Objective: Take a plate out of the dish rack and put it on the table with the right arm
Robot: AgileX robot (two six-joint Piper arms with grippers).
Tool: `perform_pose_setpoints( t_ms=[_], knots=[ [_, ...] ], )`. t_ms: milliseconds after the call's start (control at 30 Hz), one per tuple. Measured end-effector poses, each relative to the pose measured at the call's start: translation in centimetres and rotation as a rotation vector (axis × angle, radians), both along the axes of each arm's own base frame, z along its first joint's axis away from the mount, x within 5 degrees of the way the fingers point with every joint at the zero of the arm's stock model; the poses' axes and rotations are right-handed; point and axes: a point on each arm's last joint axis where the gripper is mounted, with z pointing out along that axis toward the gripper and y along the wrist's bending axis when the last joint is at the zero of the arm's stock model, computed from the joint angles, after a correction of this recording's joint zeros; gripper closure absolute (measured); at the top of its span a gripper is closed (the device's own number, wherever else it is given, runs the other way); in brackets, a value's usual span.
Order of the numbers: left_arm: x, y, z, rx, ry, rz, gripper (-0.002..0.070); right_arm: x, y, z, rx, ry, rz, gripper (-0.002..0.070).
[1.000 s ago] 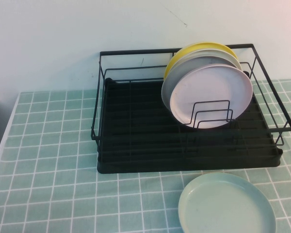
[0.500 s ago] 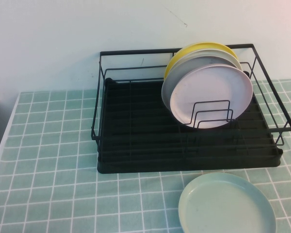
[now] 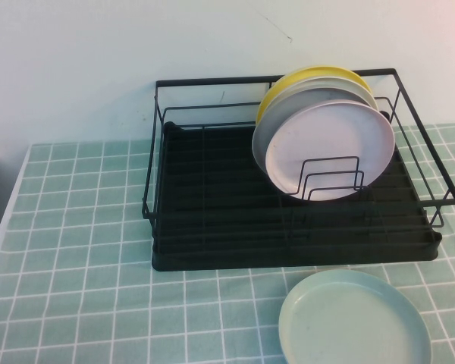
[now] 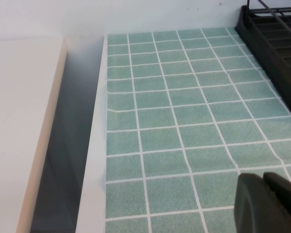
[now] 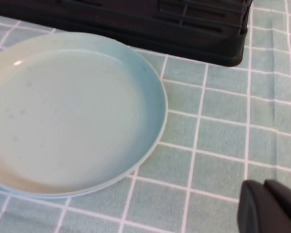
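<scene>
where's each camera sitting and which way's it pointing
high: raised on the robot's side, angled down at rack and plate; no arm shows.
left wrist: low over table, rack corner; left gripper tip.
right wrist: over plate before rack; right gripper tip.
shared: high and right wrist both show plate, rack.

Table (image 3: 76, 250): dish rack (image 3: 288, 227), plate (image 3: 355, 322).

Setting presents as a staged kitchen-style test bench rather than a working kitchen. Evidence: a tabletop (image 3: 76, 250) under a mint-green, white-gridded cloth, set against a bare white wall (image 3: 98, 45); a black wire dish rack (image 3: 212, 227) holding upright plates (image 3: 330, 148); a second pale surface (image 4: 19, 121) adjoining across a gap.
</scene>
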Motion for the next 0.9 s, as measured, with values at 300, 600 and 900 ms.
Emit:
perform_pose_setpoints(
  t_ms=[300, 600, 900],
  knots=[
    [0.0, 0.0, 0.0, 0.002, 0.000, -0.001, 0.0678, -1.4, -0.6, -2.5, 0.027, -0.149, -0.061, 0.0678],
    [0.0, 0.0, 0.0, 0.002, 0.000, -0.001, 0.0678, -1.5, -0.9, -2.0, 0.038, -0.264, -0.117, 0.0678],
    [0.0, 0.0, 0.0, 0.002, 0.000, -0.001, 0.0678, -1.5, -0.9, -2.0, 0.036, -0.264, -0.116, 0.0678]
  ],
)
